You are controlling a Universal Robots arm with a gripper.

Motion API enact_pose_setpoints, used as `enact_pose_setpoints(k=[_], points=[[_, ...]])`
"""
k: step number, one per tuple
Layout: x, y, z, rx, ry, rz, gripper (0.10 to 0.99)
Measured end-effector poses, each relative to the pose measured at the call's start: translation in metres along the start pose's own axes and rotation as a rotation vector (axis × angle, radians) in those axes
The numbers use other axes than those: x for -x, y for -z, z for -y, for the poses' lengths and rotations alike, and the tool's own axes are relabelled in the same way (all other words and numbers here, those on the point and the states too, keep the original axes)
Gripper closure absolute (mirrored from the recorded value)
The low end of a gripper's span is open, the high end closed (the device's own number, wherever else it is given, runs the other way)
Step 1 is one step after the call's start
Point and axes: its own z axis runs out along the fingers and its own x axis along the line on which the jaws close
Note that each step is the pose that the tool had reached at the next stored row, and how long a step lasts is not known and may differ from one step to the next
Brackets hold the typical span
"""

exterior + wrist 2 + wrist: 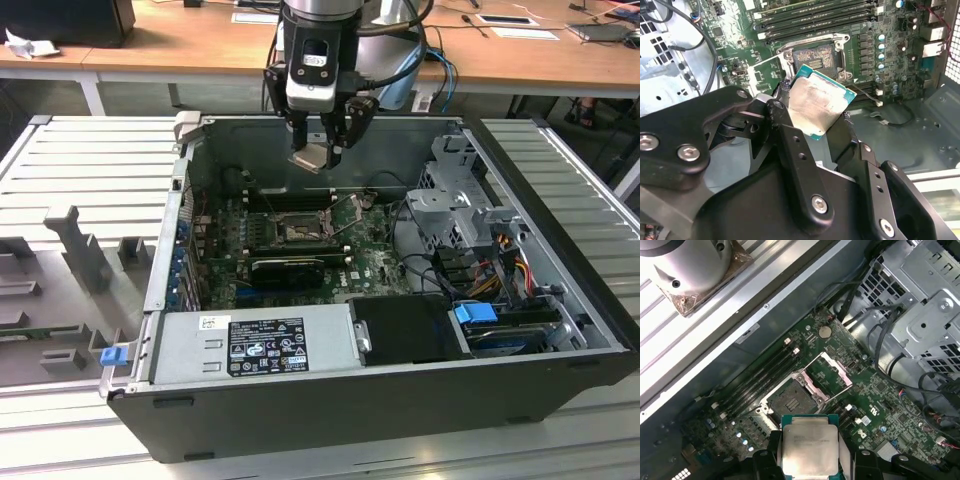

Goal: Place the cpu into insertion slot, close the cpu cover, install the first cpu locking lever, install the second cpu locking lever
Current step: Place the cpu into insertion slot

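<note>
Second wrist view: cpu point(821, 105) between fingers point(790, 147)

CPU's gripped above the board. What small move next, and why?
Probably turn the cpu to square it with the insertion slot before lowering. The gripper holds it above the board; in the first wrist view its edges sit skewed to the bare slot's, and the cpu cover stands open.

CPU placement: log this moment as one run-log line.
gripper: shut on cpu | cpu: held above motherboard | insertion slot: empty | cpu cover: open
</note>
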Motion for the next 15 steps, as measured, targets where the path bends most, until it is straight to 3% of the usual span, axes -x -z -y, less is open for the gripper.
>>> enact_pose_setpoints(k=[15], points=[[0.0,-0.0005,0.0,0.002,-0.095,0.0076,0.549]])
